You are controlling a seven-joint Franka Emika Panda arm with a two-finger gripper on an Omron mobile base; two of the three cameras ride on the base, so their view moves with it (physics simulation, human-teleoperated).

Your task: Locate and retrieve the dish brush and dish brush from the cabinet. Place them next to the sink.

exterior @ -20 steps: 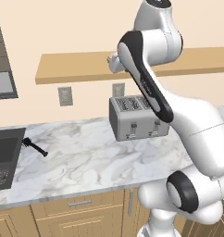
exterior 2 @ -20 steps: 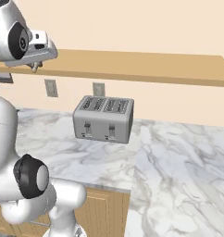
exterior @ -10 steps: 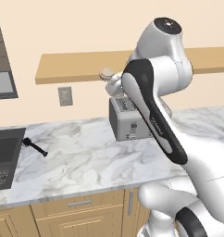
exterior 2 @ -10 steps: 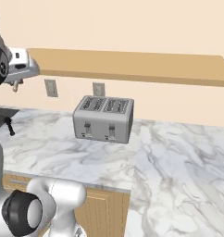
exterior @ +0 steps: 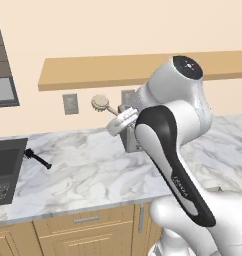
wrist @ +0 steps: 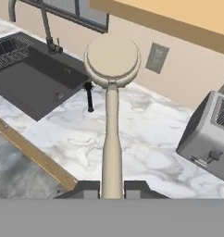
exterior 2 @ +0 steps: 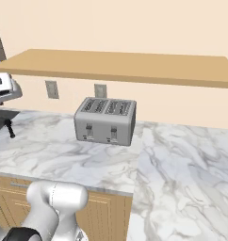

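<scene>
- The desk (exterior: 93, 170) is the biggest thing here. It is white marble and runs wide across the kitchen.
- The sink (wrist: 35, 78) is dark and sunk into the desk at its left end. That is where I must bring both brushes.
- The toaster (exterior 2: 105, 120) is grey and stands on the desk near the wall, well apart from the sink.
- My hand (exterior: 122, 119) is up in the air above the desk, between the toaster and the sink. Its two tips are clamped on the thin handle of the wooden brush.
- The wooden brush (wrist: 112, 115) is pale, with a round disc head. Its head points away from my hand, toward the sink side. It touches nothing but my hand.
- The black brush (exterior: 37, 158) is the smallest thing. It lies flat on the desk just beside the right edge of the sink.
- I think the task is more than half done. The black brush already looks to be in its place next to the sink.
- What is left is to carry the wooden brush over toward the sink, lower it to the desk near the black one, and let go.
</scene>
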